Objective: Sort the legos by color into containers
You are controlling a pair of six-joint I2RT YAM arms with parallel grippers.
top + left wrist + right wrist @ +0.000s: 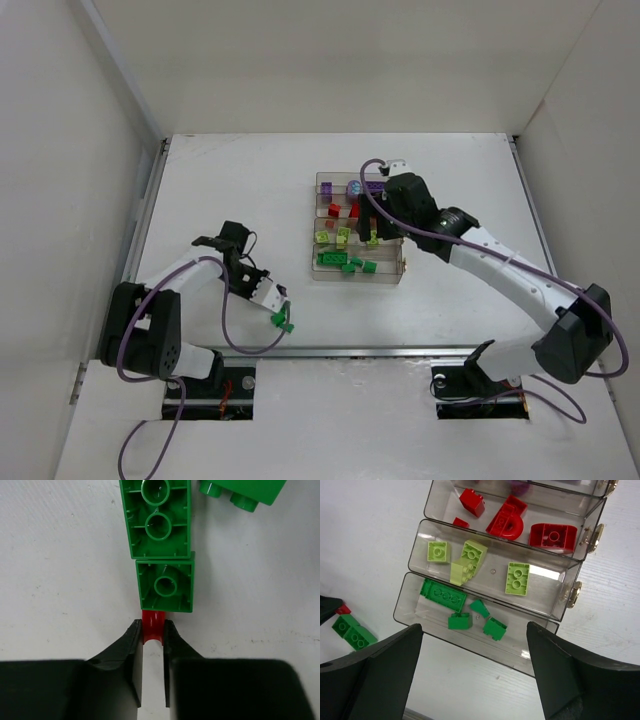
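Red small plastic brick (153, 622) pinched between the tips of left gripper (152, 630), low over white bench (60, 555), touching upturned green square brick (166, 582). Right gripper (474, 630) spread wide above clear four-compartment plastic tray (402, 611); dark green bricks (443, 595), lime bricks (518, 578) and red bricks (552, 534) lie in separate compartments.

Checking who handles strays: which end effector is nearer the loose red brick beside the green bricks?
Left. The left end effector is shut on the red brick; the right end effector hovers open over the tray, far off.
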